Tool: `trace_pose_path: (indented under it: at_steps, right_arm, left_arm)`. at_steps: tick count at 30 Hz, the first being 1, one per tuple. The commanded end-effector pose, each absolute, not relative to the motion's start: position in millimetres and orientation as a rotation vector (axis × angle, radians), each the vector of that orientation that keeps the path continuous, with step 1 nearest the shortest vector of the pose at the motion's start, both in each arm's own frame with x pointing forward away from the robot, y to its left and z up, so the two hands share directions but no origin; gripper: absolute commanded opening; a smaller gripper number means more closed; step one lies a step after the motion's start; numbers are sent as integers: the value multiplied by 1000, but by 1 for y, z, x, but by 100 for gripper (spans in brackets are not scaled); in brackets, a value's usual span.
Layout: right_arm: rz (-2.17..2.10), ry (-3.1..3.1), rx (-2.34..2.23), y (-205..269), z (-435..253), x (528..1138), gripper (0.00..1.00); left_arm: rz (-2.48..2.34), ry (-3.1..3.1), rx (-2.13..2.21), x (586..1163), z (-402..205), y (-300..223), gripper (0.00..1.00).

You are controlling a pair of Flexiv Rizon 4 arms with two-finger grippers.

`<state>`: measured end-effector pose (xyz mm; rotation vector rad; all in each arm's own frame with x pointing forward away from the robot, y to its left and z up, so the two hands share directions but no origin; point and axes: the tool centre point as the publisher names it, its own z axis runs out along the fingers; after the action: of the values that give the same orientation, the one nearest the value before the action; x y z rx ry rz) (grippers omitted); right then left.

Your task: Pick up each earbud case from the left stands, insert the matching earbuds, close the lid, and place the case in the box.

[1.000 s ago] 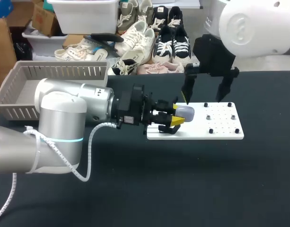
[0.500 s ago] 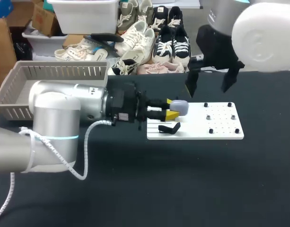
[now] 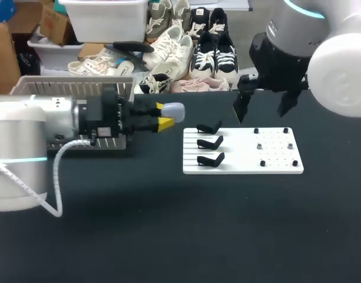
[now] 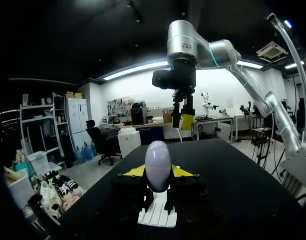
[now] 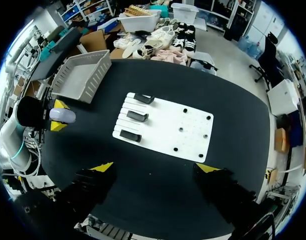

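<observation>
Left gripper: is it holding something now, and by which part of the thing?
Yes. The left gripper holds the pale earbud case by its two sides, between the yellow tips; its rounded end sticks out ahead of them.

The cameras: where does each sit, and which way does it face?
Head view: above and behind, looking down on the table; left arm and right arm show.
Left wrist view: on that wrist, facing the right arm; left gripper holds the earbud case.
Right wrist view: on that wrist, looking down at the white board; right gripper open.
All three show the case.
</observation>
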<state>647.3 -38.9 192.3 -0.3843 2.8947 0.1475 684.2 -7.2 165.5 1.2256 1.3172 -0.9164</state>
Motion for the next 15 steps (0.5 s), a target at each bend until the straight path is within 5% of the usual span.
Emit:
trace_pose_path:
  at_steps: [1, 15]
  right_arm:
    - [150, 2858, -372, -40, 191, 643, 100]
    - [150, 2858, -372, -40, 191, 643, 100]
  left_arm:
    - [-701, 1410, 1028, 685, 179, 34, 0]
    - [-417, 1639, 918, 756, 165, 112, 0]
